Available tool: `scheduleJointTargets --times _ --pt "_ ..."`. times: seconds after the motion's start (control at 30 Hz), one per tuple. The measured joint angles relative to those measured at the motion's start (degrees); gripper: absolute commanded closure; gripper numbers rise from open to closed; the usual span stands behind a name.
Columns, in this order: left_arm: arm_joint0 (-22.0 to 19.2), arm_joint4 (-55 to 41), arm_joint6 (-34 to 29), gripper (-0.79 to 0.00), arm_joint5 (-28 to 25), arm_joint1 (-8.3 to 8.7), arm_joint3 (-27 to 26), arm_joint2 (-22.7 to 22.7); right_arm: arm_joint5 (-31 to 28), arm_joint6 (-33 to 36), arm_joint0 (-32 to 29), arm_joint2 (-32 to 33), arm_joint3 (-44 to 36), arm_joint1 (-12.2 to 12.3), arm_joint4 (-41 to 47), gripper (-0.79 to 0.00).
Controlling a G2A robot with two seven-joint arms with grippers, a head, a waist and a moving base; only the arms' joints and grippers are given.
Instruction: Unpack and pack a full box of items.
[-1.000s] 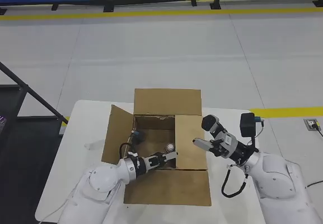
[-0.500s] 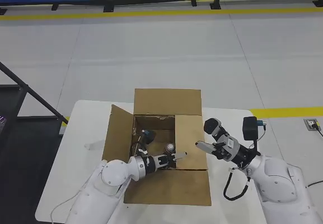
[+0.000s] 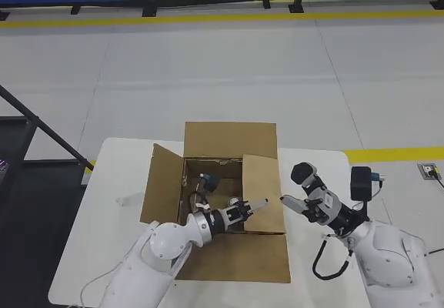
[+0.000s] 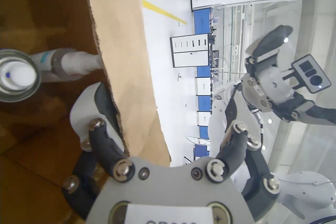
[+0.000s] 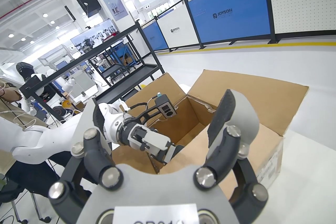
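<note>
An open cardboard box [image 3: 229,138] stands mid-table with its flaps spread. My left gripper [image 3: 251,207] is open at the box's right flap [image 3: 264,185]. In the left wrist view the flap's [image 4: 123,51] edge stands between the left gripper's [image 4: 168,117] fingers, one finger [image 4: 105,104] inside the box. Down in the box lie a metal can [image 4: 15,75] with a white cap and a white tube [image 4: 71,62]. My right gripper [image 3: 291,202] hangs open and empty just right of the box, clear of the flap. In the right wrist view the right gripper [image 5: 162,120] faces the box [image 5: 236,104].
The white table [image 3: 106,208] has bare surface left and right of the box. The front flap [image 3: 233,258] lies flat towards me, and the left flap [image 3: 160,185] leans outward. A black rack [image 3: 6,177] stands off the table's left side.
My left gripper has moved right from the box's inside to the right flap's edge. My right gripper has drawn back to the right, away from the flap.
</note>
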Motion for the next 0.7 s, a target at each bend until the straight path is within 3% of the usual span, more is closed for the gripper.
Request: scheduleJointTargets --times 0.17,0.27,0.7 --pt "-0.03 2.98 3.59 -0.785 0.22 -0.47 -4.96 2.07 -0.80 -1.66 -0.37 0.17 0.62 0.27 -0.39 -0.785" --pt "-1.82 3.77 4.49 -0.785 0.71 -1.15 -5.24 4.47 -1.06 -2.60 -0.99 1.18 0.62 0.51 -0.39 -0.785" --pt "-12.37 0.37 8.75 -0.785 0.22 -5.90 7.36 14.59 0.73 -17.88 -12.50 12.60 -6.33 1.04 -4.80 -0.785"
